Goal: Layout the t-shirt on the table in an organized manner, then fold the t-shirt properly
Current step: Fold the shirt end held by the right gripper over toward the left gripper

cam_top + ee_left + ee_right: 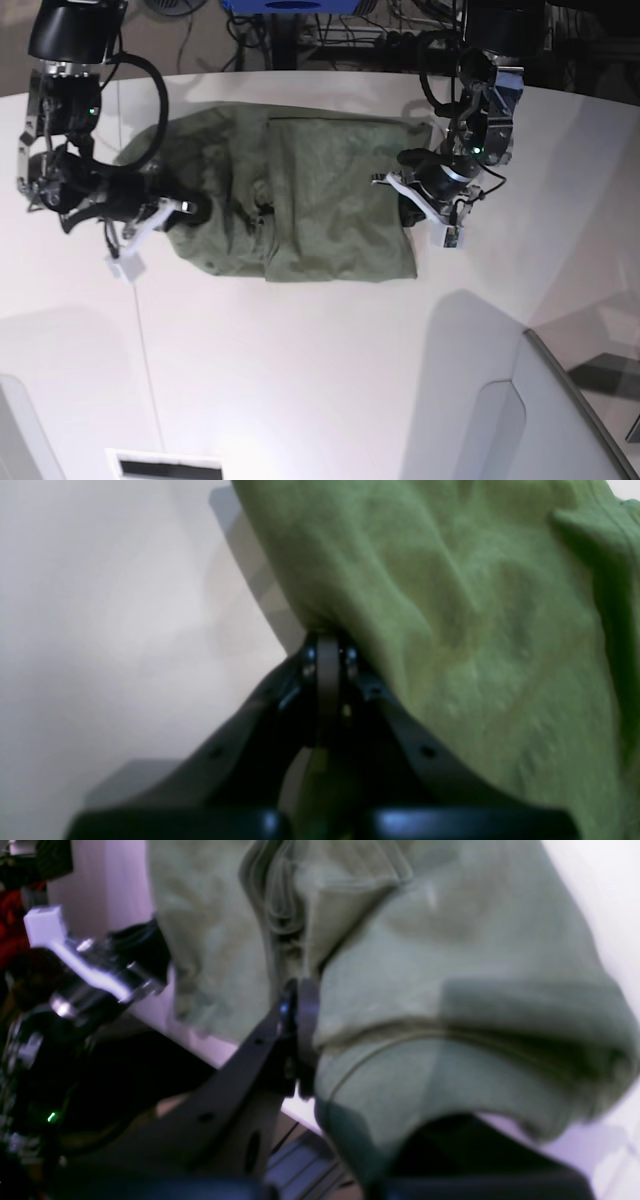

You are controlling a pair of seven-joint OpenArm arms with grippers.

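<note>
Tabletop (pixel 300 380) is white and smooth around your t-shirt (pixel 300 200), which lies rumpled near its far curved edge, with cables and dark gear on the floor behind. Your left gripper (pixel 327 645) jaws are clenched on the shirt's edge, your right gripper (pixel 300 1005) jaws likewise.

Off in the lower right corner of the base view there's a grey-white angled panel (pixel 500 420) with a rounded top edge, standing up past the near side of the white surface. Along the top, behind the far edge, there's a mess of dark cables (pixel 340 35) on the floor and a blue object (pixel 295 5) cut off by the frame, too cropped to tell what it is. At the bottom left there's a small dark rectangular slot (pixel 165 467) with a pale frame.
</note>
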